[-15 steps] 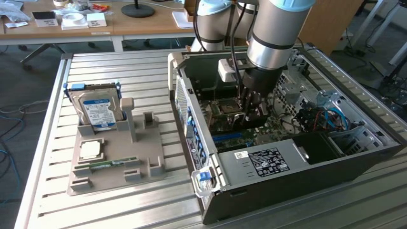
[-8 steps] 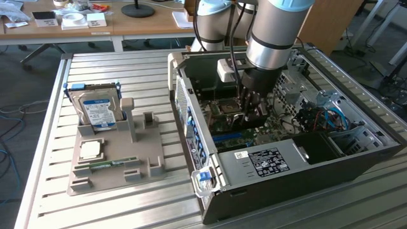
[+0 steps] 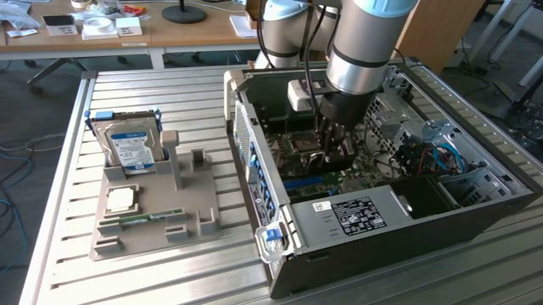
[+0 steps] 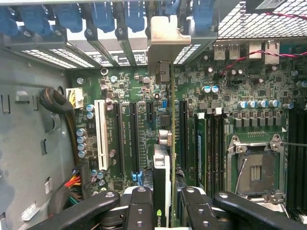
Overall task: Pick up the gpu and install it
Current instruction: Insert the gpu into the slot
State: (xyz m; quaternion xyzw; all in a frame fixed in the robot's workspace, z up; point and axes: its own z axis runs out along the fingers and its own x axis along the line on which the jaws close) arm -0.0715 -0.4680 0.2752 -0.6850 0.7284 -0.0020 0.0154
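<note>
The gpu (image 4: 163, 172) stands on edge inside the open computer case (image 3: 382, 260), clamped between the fingers (image 4: 139, 208), which press on its two flat faces at a middling spread. In the wrist view it is seen along its thin edge, with its silver end bracket (image 4: 165, 43) against the case's rear wall, in line with the row of blue slot latches (image 4: 103, 17). The card hangs over the green motherboard (image 4: 144, 96), between the long black expansion slots (image 4: 183, 134), and whether its lower edge has entered a slot cannot be told. Just beside those slots is a white slot (image 4: 101, 134), and further across the board sits the open processor socket (image 4: 254, 167). In the exterior view the arm (image 3: 365, 44) reaches straight down into the middle of the case, near the labelled power supply (image 3: 357, 216). The case lies on its side on the slatted metal counter (image 3: 152, 82). Well apart from it, toward the exterior view's left, a grey holder (image 3: 182, 222) carries an upright hard drive (image 3: 131, 149) with a blue-white label, a pale square chip (image 3: 121, 200) and a narrow green RAM stick (image 3: 140, 218).
</note>
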